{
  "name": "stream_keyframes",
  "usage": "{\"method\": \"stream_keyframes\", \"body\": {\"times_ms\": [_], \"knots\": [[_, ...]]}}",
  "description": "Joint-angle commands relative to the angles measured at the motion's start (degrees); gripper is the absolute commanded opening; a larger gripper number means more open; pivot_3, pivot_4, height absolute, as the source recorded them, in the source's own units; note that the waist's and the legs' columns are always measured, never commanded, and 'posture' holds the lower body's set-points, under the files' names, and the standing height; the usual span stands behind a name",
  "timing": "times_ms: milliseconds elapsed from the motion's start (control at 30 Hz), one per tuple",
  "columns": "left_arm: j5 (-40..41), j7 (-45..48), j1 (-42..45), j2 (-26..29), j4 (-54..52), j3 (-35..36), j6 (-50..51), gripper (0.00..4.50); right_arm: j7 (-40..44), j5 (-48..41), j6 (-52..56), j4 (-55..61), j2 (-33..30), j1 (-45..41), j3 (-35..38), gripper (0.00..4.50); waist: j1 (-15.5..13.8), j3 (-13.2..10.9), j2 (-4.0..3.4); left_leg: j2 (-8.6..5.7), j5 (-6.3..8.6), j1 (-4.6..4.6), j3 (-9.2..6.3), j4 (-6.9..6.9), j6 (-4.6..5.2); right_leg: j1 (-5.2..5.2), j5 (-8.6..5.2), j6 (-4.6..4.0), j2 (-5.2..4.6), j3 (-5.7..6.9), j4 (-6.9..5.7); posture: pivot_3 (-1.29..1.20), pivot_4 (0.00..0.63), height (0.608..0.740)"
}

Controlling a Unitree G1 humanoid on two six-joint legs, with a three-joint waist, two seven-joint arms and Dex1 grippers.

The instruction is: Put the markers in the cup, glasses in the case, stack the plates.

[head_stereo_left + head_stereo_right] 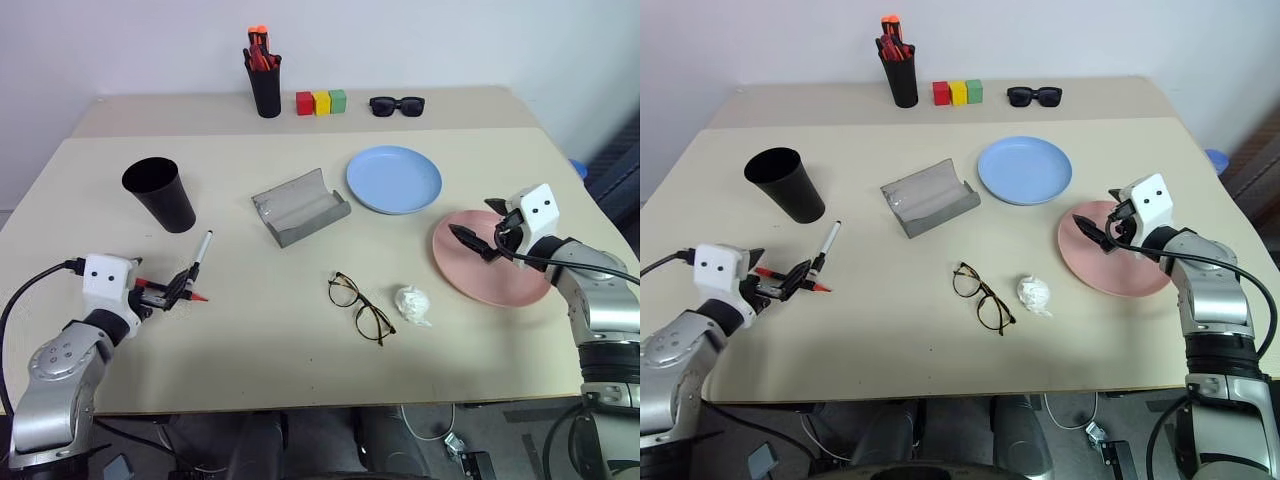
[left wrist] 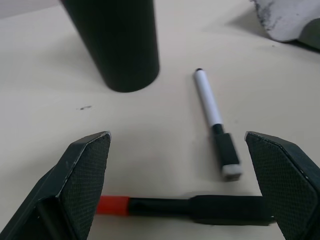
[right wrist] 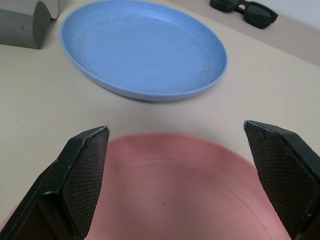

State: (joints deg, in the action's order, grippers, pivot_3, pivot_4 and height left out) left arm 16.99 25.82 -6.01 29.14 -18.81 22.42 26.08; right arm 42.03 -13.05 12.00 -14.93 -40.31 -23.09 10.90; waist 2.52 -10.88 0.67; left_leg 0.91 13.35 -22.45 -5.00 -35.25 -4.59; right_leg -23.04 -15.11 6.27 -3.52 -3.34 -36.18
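Straddling the red-ended marker point(image 2: 175, 206), left fingers point(image 2: 82, 172) spread; right fingers point(image 3: 85, 170) spread over pink plate point(image 3: 175, 190).

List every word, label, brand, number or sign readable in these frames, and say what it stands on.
None can be read: no lettering shows on the markers, cup, case, plates or sunglasses. The orange pens in the holder are too small to tell whether they carry any print.

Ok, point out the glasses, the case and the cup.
glasses point(image 1: 361, 307), left eye view, on the bridge between the lenses.
case point(image 1: 298, 206), left eye view, in its grey trough.
cup point(image 1: 166, 201), left eye view, on its black side wall.
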Motion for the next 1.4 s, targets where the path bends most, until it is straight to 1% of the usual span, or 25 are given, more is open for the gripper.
{"method": "stream_keyframes", "body": {"times_ms": [33,467,800,967,1233,1400], "knots": [[0.56,-0.64,1.17,0.76,-2.17,0.09,0.82,4.42,-0.78,-0.21,-1.14,1.86,0.04,0.17,1.12,4.41,-0.01,0.0,0.0,0.0,0.0,0.0,0.0,0.0,0.0,0.0,0.0,0.0,0.0,0.0,0.0,0.0,0.15,0.74],[0.17,-1.17,1.47,1.17,-3.97,-0.83,2.06,4.42,-2.83,-0.4,-1.5,3.54,1.75,0.86,0.71,4.41,-0.03,0.0,0.0,0.0,0.0,0.0,0.0,-0.02,0.0,0.02,0.01,0.02,0.0,-0.01,0.0,0.0,0.15,0.74],[1.74,-1.06,3.44,3.4,-6.37,-0.31,6.83,4.42,-3.48,-0.52,-0.43,5.84,2.6,1.32,0.15,4.41,-0.02,0.0,0.0,0.0,0.0,0.01,0.0,-0.03,0.0,0.03,0.03,0.05,0.0,-0.01,0.0,0.0,0.15,0.74],[1.76,-1.42,4.35,3.78,-6.59,-0.68,7.88,4.42,-3.29,-0.35,-0.61,4.84,2.56,0.41,0.24,4.41,-0.03,0.0,0.0,0.0,0.0,0.01,0.0,-0.02,0.0,0.03,0.07,0.12,0.0,-0.01,0.0,0.0,0.15,0.74],[1.09,-3.89,6.53,2.59,-8.0,-2.75,9.64,4.42,-2.83,0.17,-1.65,2.18,2.24,-1.2,0.13,4.41,-0.03,0.0,0.0,0.0,0.0,0.01,0.0,-0.04,0.0,0.04,0.07,0.13,0.0,-0.01,-0.01,0.0,0.15,0.74],[1.45,-4.47,5.02,2.44,-9.86,-1.79,10.22,4.42,-1.49,0.55,-3.0,-0.7,0.76,-1.98,0.8,4.41,-0.02,0.0,0.0,0.0,0.0,0.01,0.0,-0.02,0.0,0.05,0.09,0.17,0.0,-0.01,0.0,0.0,0.15,0.74]]}}
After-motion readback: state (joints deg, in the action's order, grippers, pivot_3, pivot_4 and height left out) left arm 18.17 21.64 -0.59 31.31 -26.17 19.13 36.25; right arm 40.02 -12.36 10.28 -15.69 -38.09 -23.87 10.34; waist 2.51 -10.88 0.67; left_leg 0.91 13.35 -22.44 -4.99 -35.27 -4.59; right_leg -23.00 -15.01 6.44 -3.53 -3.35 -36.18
